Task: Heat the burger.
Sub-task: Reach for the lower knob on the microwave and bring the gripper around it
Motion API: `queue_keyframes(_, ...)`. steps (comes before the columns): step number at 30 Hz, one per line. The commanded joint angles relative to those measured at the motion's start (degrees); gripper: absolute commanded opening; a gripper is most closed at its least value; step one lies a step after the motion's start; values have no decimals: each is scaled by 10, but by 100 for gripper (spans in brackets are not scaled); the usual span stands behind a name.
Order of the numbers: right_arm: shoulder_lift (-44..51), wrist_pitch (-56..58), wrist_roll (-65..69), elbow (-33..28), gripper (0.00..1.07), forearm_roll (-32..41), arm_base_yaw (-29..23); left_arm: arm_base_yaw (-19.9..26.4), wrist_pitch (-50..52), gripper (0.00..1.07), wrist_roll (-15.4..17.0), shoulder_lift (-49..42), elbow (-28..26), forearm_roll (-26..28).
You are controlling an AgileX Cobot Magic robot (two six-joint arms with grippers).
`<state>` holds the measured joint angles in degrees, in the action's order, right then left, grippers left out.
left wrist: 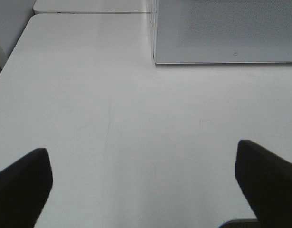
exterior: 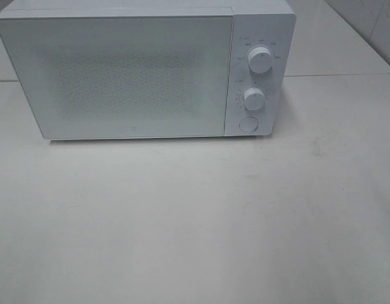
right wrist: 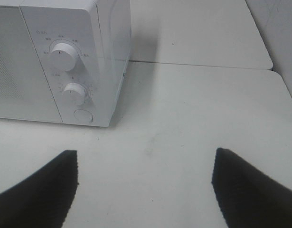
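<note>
The burger is out of view in every frame. A white microwave [exterior: 144, 69] stands at the back of the table with its door shut; two round knobs [exterior: 260, 61] and a round button [exterior: 248, 124] sit on its right panel. Neither arm shows in the exterior high view. In the left wrist view my left gripper [left wrist: 143, 183] is open over bare table in front of the microwave's door [left wrist: 226, 31], nothing between its dark fingers [left wrist: 22, 190]. My right gripper [right wrist: 146, 187] is open too, empty, short of the microwave's control panel [right wrist: 74, 90].
The white table [exterior: 195, 221] stretches in front of the microwave. A seam separates it from a second white tabletop [right wrist: 198, 33] behind. A tiled wall [exterior: 372, 25] rises at the back right.
</note>
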<state>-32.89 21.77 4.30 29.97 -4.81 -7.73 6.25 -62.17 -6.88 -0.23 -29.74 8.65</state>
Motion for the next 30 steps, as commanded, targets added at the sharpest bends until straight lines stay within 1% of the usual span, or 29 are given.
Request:
queue_keyframes(1,-49,-65,-3,5,75,-1,3,2,6,100,3,-15,1,1)
queue_keyframes(6,-94,-116,-3,5,75,-1,3,2,6,100,3,-15,1,1)
queue_keyframes(7,-119,-147,-3,5,75,-1,3,2,6,100,3,-15,1,1)
queue_keyframes(9,-131,-164,-3,5,75,-1,3,2,6,100,3,-15,1,1)
queue_keyframes(11,-168,-211,-3,5,75,-1,3,2,6,100,3,-15,1,1)
queue_keyframes(14,-191,-243,-3,5,75,-1,3,2,6,100,3,-15,1,1)
queue_keyframes(15,-214,-277,-3,5,75,-1,3,2,6,100,3,-15,1,1)
queue_keyframes(17,-230,-290,-3,5,75,-1,3,2,6,100,3,-15,1,1)
queue_keyframes(19,-272,-347,-3,5,75,-1,3,2,6,100,3,-15,1,1)
queue_keyframes(22,-282,-362,-3,5,75,-1,3,2,6,100,3,-15,1,1)
queue_keyframes(23,-301,-393,-6,5,75,-1,3,2,6,100,3,-15,1,1)
queue_keyframes(25,-311,-406,-7,4,75,-1,2,2,6,100,3,-15,1,1)
queue_keyframes(26,-328,-454,-7,-5,75,-1,2,2,6,100,3,-15,1,1)
queue_keyframes(27,-335,-478,-10,-11,75,1,2,2,6,100,3,-15,1,1)
queue_keyframes(28,-335,-478,-10,-11,75,1,2,2,6,100,3,-15,1,1)
queue_keyframes(30,-364,-603,-37,-52,75,30,2,2,6,100,3,-15,1,1)
